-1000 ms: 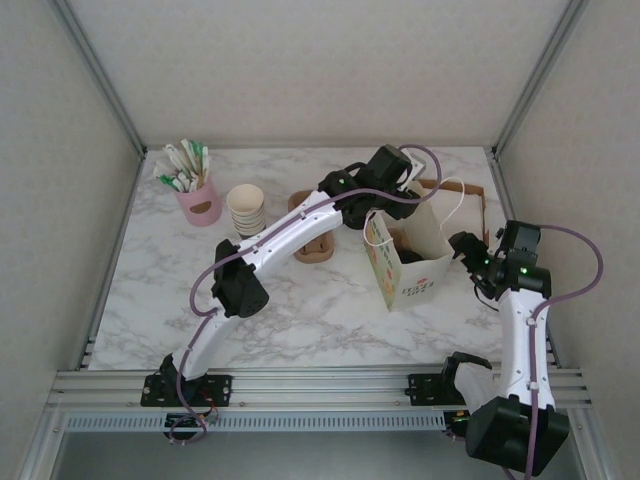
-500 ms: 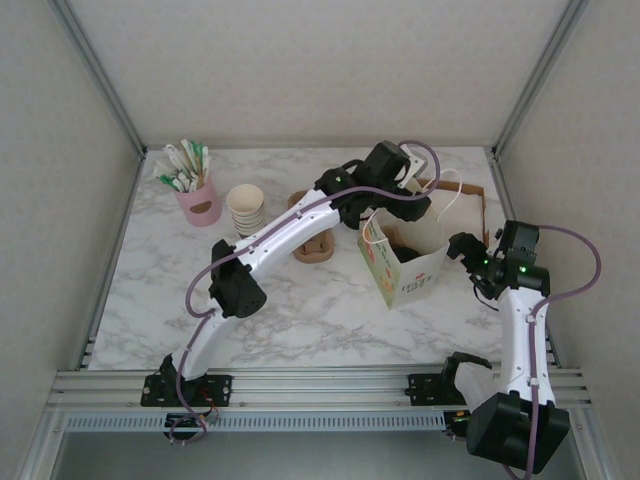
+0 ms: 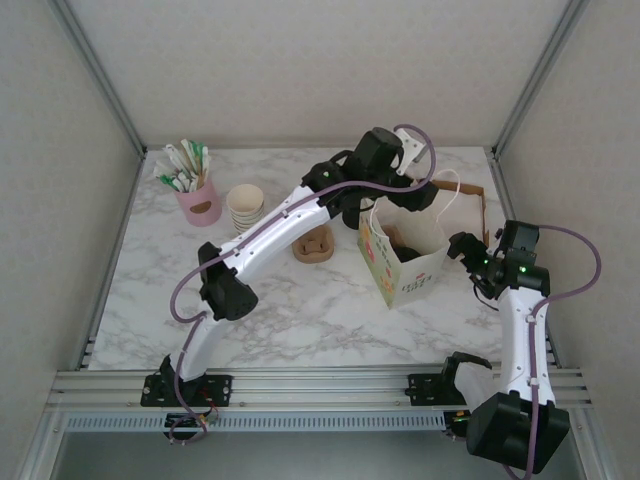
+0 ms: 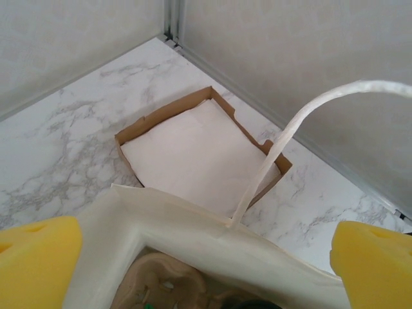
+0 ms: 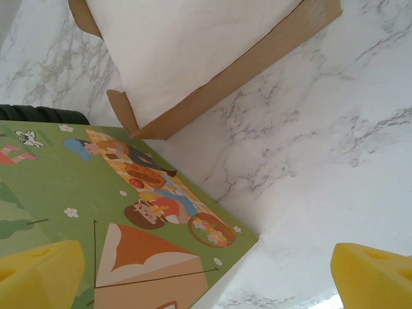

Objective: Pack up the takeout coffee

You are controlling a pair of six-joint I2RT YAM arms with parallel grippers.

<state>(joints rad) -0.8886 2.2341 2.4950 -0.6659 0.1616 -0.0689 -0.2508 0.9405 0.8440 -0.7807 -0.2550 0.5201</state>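
Note:
A paper bag (image 3: 405, 262) with a green picture print stands right of the table's middle. Down in its mouth shows the black lid of the takeout coffee (image 3: 408, 251), beside a brown pulp cup carrier (image 4: 161, 283); the cup below the lid is hidden. My left gripper (image 3: 385, 200) hovers over the bag's far rim, its jaws wide open and holding nothing (image 4: 206, 264). The bag's white handle (image 4: 277, 148) arches up between its yellow pads (image 4: 38, 257). My right gripper (image 3: 462, 248) stands open beside the bag's right side (image 5: 96, 212), apart from it.
A brown tray of white napkins (image 3: 470, 200) lies behind the bag. On the left are a pink cup of sachets (image 3: 200, 200) and a stack of cream cups (image 3: 245, 208). Between the cups and the bag, under my left arm, sits another brown carrier (image 3: 313, 243).
My left gripper has opened wide and lifted up out of the bag. The bag's top has shifted slightly. The right arm has stayed still.

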